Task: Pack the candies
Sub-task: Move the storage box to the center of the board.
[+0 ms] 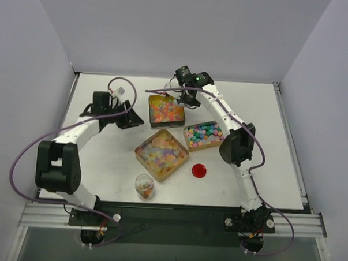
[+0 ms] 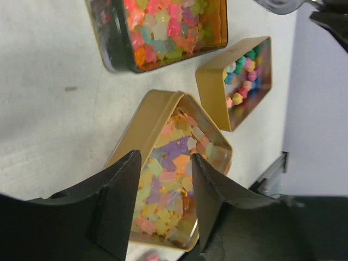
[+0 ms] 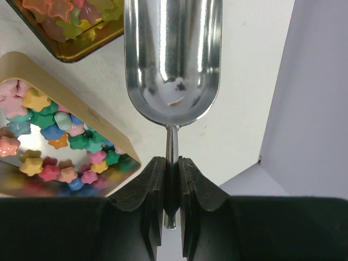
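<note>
Right hand (image 3: 171, 185) clamps the scoop (image 3: 173, 60) by its handle near the far edge of the worktop (image 1: 109, 162) — left hand (image 2: 166, 190) stands parted and empty beside the tins (image 2: 149, 122) of candies (image 1: 161, 152).

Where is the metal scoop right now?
The scoop is clamped by its handle in the right pincer, hovering just off the right corner of the far tin.

Candies (image 1: 161, 154) fill three clustered tins (image 1: 137, 151); jar (image 1: 144, 186) and lid (image 1: 199, 170) lie before them.
</note>
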{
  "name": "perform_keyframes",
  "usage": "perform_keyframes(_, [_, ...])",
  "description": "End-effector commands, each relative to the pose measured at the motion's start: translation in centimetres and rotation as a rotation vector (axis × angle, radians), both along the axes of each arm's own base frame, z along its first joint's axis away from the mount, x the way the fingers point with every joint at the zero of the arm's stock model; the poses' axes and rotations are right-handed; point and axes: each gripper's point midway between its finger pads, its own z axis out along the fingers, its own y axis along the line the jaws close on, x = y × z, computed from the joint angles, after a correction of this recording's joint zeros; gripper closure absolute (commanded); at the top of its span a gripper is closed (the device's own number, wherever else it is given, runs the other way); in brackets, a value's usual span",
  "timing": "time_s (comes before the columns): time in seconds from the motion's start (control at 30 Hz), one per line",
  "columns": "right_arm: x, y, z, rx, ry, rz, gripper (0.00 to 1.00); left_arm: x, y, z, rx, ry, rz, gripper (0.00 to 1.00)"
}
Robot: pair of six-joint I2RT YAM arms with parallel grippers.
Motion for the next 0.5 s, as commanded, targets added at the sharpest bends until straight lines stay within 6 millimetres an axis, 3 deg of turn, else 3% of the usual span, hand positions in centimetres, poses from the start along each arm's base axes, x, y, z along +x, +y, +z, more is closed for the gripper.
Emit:
perform_keyframes(0.0, [-1.1, -2.0, 5.1, 0.155, -0.093, -0.163, 1.0, 1.4, 0.5, -1.6, 0.339, -0.026, -0.075, 0.52])
perform_keyframes(0.03, [-1.5, -2.4, 5.7, 0.166, -0.1, -0.18, 1.0, 1.0, 0.1, -2.5, 0.363, 0.006, -0.106, 0.55])
perform_keyframes(0.13, [-2.3, -3.4, 6.0, 0.196, -0.095, -0.246, 1.0, 0.0, -1.0, -2.8, 0.384, -0.016, -0.24, 0.52])
perform_keyframes(0.23, [-3.0, -4.4, 6.4, 0.236, -0.092, -0.313, 1.0, -1.0, -0.7, -3.5, 0.486, -0.054, -0.362, 0.45])
perform_keyframes(0.33, [-3.3, -5.1, 6.7, 0.274, -0.091, -0.372, 1.0, -1.4, -0.7, -4.5, 0.595, -0.109, -0.477, 0.43])
perform_keyframes(0.47, [-3.7, -5.4, 7.3, 0.292, -0.095, -0.389, 1.0, -1.6, -2.0, -5.1, 0.609, -0.125, -0.54, 0.43])
